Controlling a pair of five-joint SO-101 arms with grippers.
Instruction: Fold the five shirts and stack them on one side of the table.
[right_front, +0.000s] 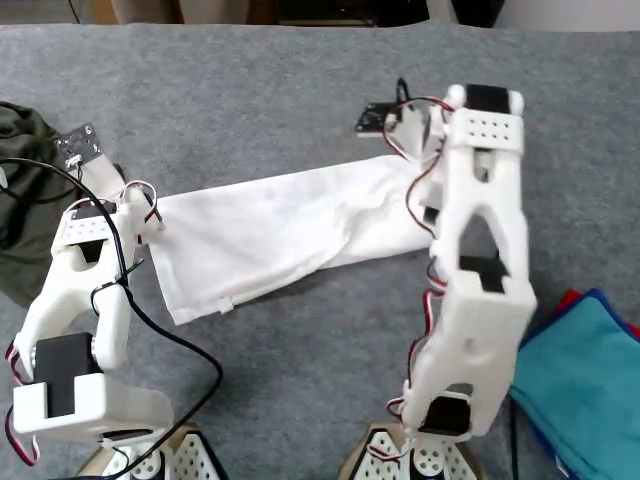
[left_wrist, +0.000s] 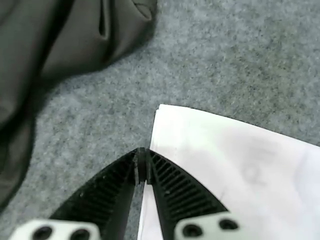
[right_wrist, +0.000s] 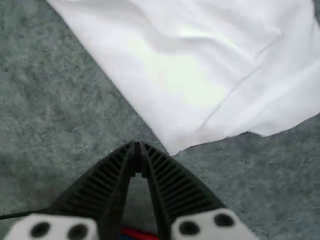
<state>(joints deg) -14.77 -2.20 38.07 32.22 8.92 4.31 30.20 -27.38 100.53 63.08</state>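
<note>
A white shirt, folded into a long strip, lies across the middle of the grey table. In the left wrist view my left gripper is shut right at the end edge of the white shirt, and the hem seems pinched between its tips. From above, the left gripper sits at the strip's left end. My right gripper is shut with nothing in it, in the air above bare table just off the border of the white shirt. The right arm covers the strip's right end.
A dark olive shirt lies crumpled at the left table edge, close to the left arm, and is seen again as the olive shirt. A teal folded cloth rests on a red one at the right front corner.
</note>
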